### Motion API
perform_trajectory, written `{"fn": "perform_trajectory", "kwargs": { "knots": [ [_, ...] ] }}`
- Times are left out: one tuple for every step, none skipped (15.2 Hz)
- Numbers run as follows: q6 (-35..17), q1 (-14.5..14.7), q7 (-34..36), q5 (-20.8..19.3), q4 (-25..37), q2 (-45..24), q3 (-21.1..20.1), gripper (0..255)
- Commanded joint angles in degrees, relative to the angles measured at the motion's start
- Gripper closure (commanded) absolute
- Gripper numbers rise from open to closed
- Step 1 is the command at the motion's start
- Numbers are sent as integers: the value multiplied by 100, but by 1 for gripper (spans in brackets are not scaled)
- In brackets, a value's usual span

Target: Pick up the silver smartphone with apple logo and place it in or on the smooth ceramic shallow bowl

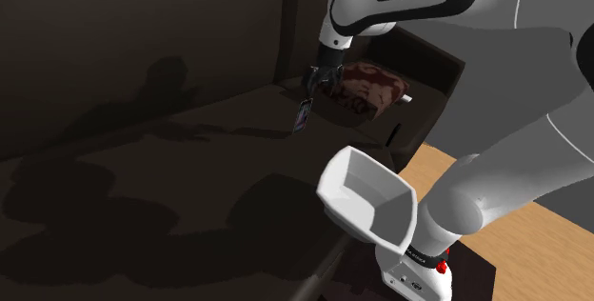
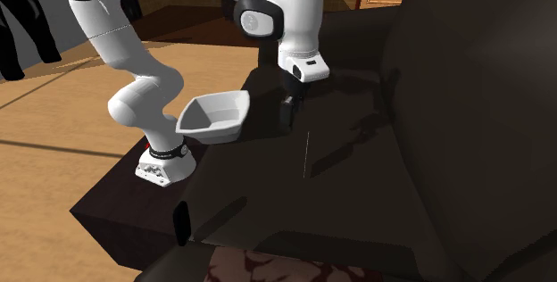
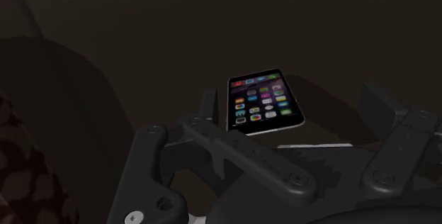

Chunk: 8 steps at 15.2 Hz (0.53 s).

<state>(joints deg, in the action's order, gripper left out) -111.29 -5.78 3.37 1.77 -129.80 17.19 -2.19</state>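
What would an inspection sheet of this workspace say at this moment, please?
Surface: dark sofa seat, dim and shadowed.
Job's things: smartphone stands upright on the seat; white bowl sits empty beside the arm's base.
Clutter: red-brown patterned item beyond the arm.
Grippers: gripper hovers over the smartphone, jaws apart, not clasping it.
Cables: nothing seen.
Surroundings: sofa back; wooden floor.
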Motion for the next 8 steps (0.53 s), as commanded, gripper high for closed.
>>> {"fn": "perform_trajectory", "kwargs": {
  "knots": [
    [-349, -47, 143, -8, 141, -399, 4, 0],
    [-480, -70, 206, -14, 245, -592, 13, 0],
    [-606, -91, 269, -20, 355, -786, 25, 0],
    [-622, -93, 277, -21, 370, -812, 27, 0],
    [-700, -91, 277, -21, 318, -837, 27, 0],
    [-777, -90, 277, -21, 267, -864, 26, 0],
    [-855, -89, 278, -21, 217, -892, 25, 0],
    [-933, -88, 278, -20, 168, -922, 24, 0]
  ]
}}
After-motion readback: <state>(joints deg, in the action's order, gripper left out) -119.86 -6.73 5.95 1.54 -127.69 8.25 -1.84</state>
